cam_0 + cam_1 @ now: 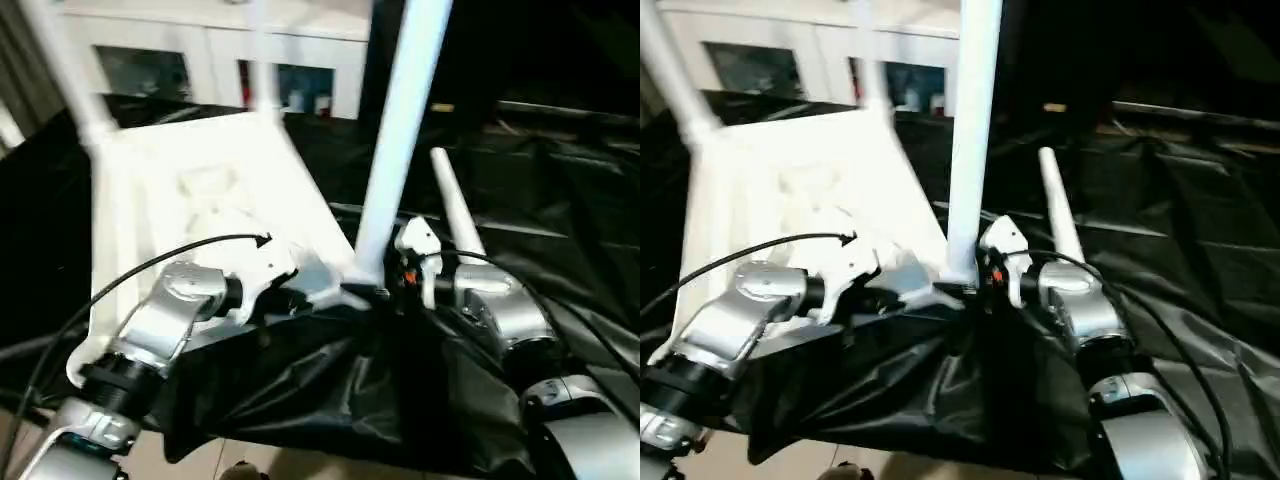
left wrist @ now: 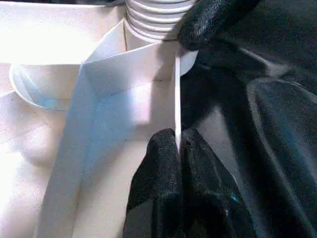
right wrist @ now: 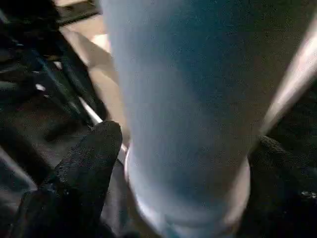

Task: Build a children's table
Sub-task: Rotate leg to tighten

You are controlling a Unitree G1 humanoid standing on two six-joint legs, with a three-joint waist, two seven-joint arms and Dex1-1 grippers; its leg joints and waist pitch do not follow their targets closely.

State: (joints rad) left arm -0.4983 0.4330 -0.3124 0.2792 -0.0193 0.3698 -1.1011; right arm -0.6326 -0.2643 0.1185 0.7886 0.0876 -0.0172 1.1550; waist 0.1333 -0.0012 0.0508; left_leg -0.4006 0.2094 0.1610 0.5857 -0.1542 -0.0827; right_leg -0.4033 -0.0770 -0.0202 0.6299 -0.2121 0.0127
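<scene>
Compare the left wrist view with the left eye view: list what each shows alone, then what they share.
Left wrist view alone: the left gripper pinching the thin rim of the tabletop, right beside a ribbed, threaded leg end in its corner socket.

Left eye view alone: the whole upturned children's table with upright legs, a loose leg lying on the black sheet, the right gripper at the near leg, and a white cabinet behind.

Shared: the table's near corner and the left gripper.
</scene>
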